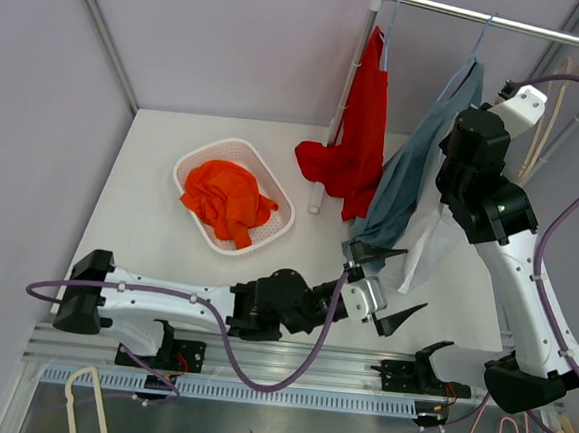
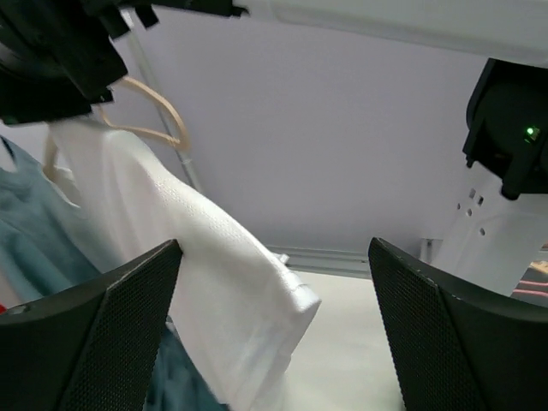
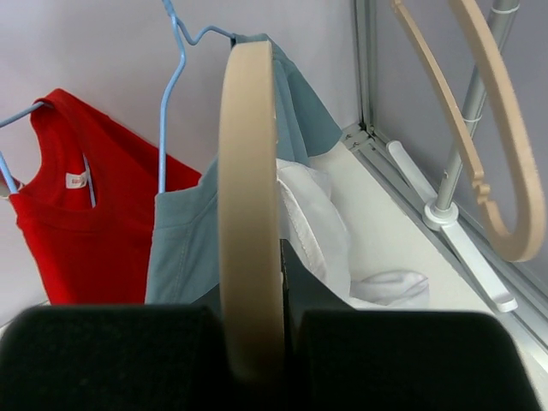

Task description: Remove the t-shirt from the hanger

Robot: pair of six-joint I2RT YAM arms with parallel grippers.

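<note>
Right gripper [image 3: 248, 347] is clamped on the beige hanger [image 3: 248, 171], which carries the white t-shirt [image 2: 224, 282] near the worktop's right edge (beside a grey-blue shirt [image 1: 402, 185]). Left gripper [image 1: 414, 280]: jaws wide apart at the hem.

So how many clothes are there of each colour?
Red: 1, the red shirt hanging up
Grey-blue: 1, the grey-blue shirt hanging up
White: 1, the white t-shirt on the beige hanger
Orange: 1, the orange garment crumpled in the basket
Total: 4
</note>
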